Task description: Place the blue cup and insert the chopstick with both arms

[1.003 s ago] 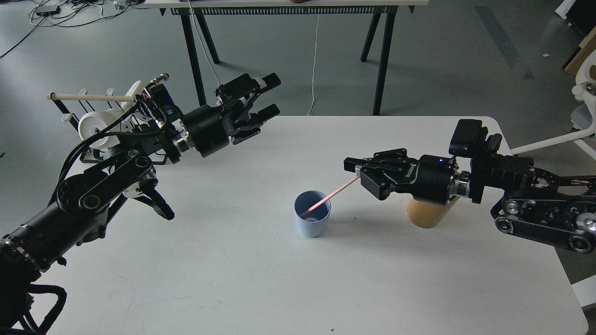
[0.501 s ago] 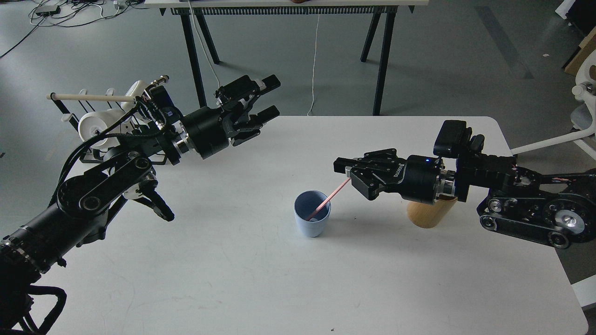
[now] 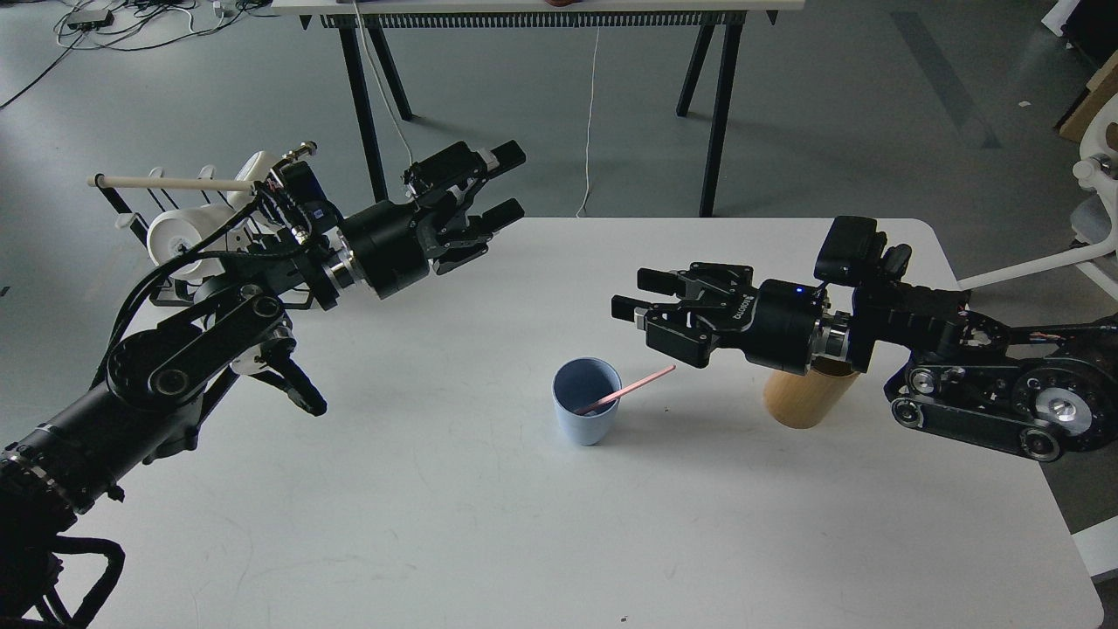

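The light-blue cup [image 3: 587,412] stands upright near the middle of the white table [image 3: 437,524]. A pink chopstick [image 3: 636,387] rests inside it, leaning over the right rim with its upper end pointing right. My right gripper [image 3: 636,294] is open and empty, hovering up and right of the cup, apart from the chopstick. My left gripper [image 3: 505,182] is open and empty, raised above the table's far left edge.
A tan bamboo cylinder [image 3: 802,397] stands on the table under my right wrist. A black rack with a pale wooden dowel [image 3: 170,183] and white mugs [image 3: 173,238] sits at the far left. A black-legged table [image 3: 541,17] stands behind.
My right gripper opened and let go of the chopstick, then rose slightly. The chopstick dropped to lean lower on the cup's right rim. The left arm has not moved.
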### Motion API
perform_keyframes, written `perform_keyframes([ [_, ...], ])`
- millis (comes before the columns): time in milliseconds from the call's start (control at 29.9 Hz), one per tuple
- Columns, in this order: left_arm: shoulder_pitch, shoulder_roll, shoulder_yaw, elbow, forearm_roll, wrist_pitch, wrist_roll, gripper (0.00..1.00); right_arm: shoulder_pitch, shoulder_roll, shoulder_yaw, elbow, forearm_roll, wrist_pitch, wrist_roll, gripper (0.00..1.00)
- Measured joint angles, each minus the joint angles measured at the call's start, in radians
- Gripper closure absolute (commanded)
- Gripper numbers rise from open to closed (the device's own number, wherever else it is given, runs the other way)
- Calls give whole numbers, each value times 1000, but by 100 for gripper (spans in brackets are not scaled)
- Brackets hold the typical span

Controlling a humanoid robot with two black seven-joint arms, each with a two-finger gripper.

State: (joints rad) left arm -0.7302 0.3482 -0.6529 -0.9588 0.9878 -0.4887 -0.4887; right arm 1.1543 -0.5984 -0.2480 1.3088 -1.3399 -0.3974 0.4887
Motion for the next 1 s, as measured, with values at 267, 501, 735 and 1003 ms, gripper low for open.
perform_keyframes([
  [267,1,0,-9,0,-3,0,0,5,-6,-101,61,164,180,-10,0,33],
  [501,-1,17,-29,0,-57,0,0,5,-121,-236,193,231,275,-15,0,30],
  [735,-2,35,-52,-3,-104,0,0,5,-336,-273,461,248,408,-14,0,30],
  [1003,21,46,-69,-9,-116,0,0,5,-407,-231,596,240,695,16,0,27],
])
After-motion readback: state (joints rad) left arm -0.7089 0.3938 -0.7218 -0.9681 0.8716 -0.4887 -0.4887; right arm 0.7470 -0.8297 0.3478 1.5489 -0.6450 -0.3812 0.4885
